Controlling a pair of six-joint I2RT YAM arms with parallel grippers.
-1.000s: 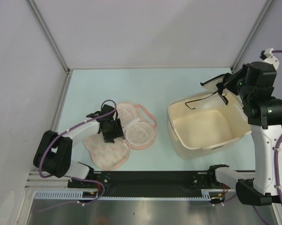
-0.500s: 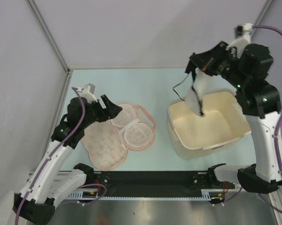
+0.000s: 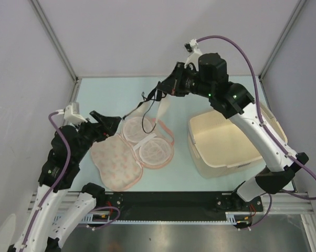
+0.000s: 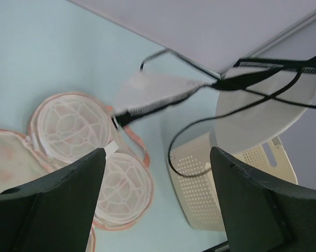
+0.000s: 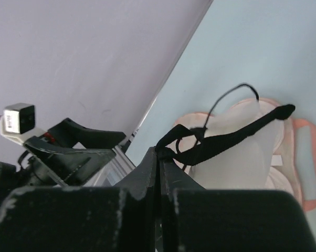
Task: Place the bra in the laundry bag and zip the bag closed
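While right gripper (image 5: 157, 151) clamps bra (image 4: 257, 105) above laundry bag (image 3: 116, 164), left gripper (image 4: 158, 153) gapes apart.

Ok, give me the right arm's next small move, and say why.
Probably lower the right tool until the bra settles into the open laundry bag. That tool is shut on a black strap, the bra hangs in the air over the bag's far half, and the left tool hovers open beside it.
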